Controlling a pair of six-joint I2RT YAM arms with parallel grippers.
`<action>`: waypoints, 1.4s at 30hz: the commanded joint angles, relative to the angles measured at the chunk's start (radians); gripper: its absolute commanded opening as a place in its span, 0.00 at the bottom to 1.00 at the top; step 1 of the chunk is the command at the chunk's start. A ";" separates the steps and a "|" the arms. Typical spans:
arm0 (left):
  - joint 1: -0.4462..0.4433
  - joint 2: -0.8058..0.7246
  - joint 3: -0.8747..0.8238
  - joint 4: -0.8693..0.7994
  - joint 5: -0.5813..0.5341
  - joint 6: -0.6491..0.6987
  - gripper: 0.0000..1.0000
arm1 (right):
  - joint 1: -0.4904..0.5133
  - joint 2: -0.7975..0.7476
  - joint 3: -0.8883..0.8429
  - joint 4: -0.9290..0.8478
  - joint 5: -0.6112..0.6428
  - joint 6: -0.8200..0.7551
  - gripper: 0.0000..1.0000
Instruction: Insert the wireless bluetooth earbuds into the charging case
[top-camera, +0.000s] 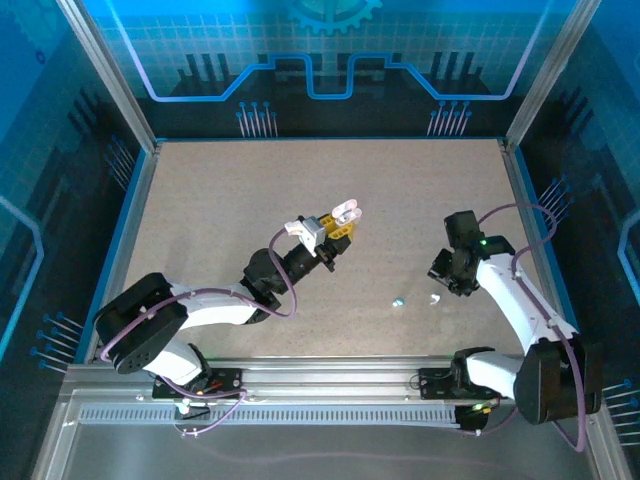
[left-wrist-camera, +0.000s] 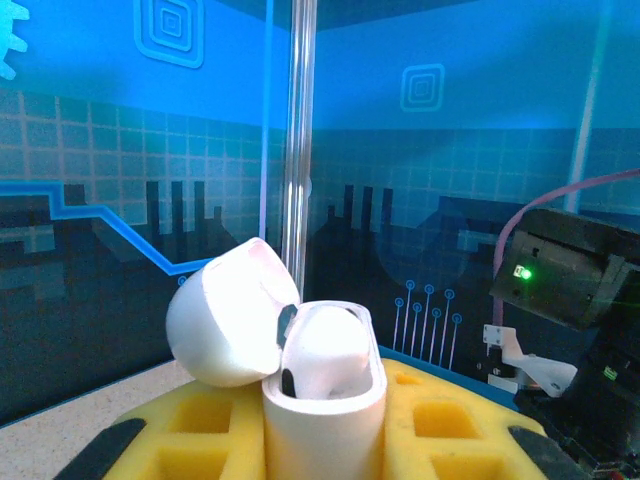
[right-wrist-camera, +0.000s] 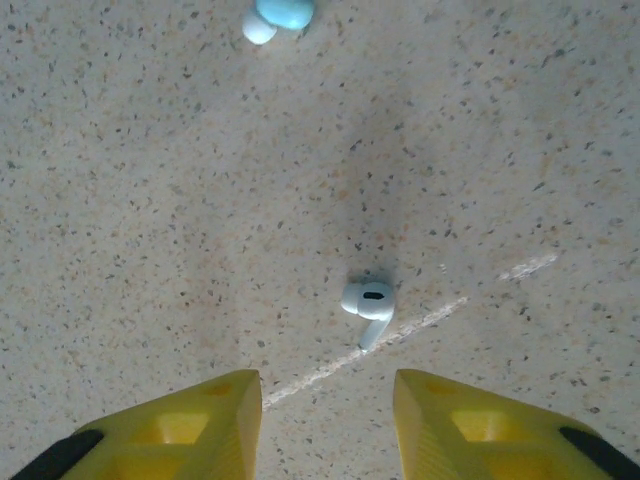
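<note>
Just ahead of the right gripper (right-wrist-camera: 327, 390), a little to the right of the gap's centre line, a white earbud (right-wrist-camera: 368, 303) lies flat on the speckled table (right-wrist-camera: 150, 200), its rounded head farther from the jaws and its short stem angled back and to the left, towards the gap. The jaws stand parted with nothing between them, only bare table. A light blue earbud (right-wrist-camera: 285, 10) rests farther out and to the left, well apart from the white one. Each bud looks very light, hard-shelled and glossy, so it would likely skid or flip if nudged from one side. The safer hold is probably across the bulbous head, both pads meeting it evenly, since the thin stem offers little surface. Room around the white bud is open on every side, and the enclosure walls (top-camera: 130, 170) are far off, so the fingers can come straight down over it. Across the table, the left gripper (left-wrist-camera: 325, 430) is clamped on the white charging case (left-wrist-camera: 325, 400), holding it upright with its lid (left-wrist-camera: 225, 320) swung open to the left and the cavity facing up. The case mouth is narrow, so the bud would need its stem pointing downward to seat.
</note>
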 joint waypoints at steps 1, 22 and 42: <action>0.004 0.003 0.001 0.044 -0.005 0.001 0.22 | -0.035 0.021 0.027 -0.080 0.025 -0.006 0.42; 0.013 -0.007 -0.015 0.041 -0.014 -0.015 0.22 | -0.067 0.208 -0.024 -0.012 -0.086 -0.101 0.48; 0.017 0.002 -0.010 0.037 -0.017 -0.026 0.22 | -0.061 0.382 0.008 0.061 -0.111 -0.186 0.41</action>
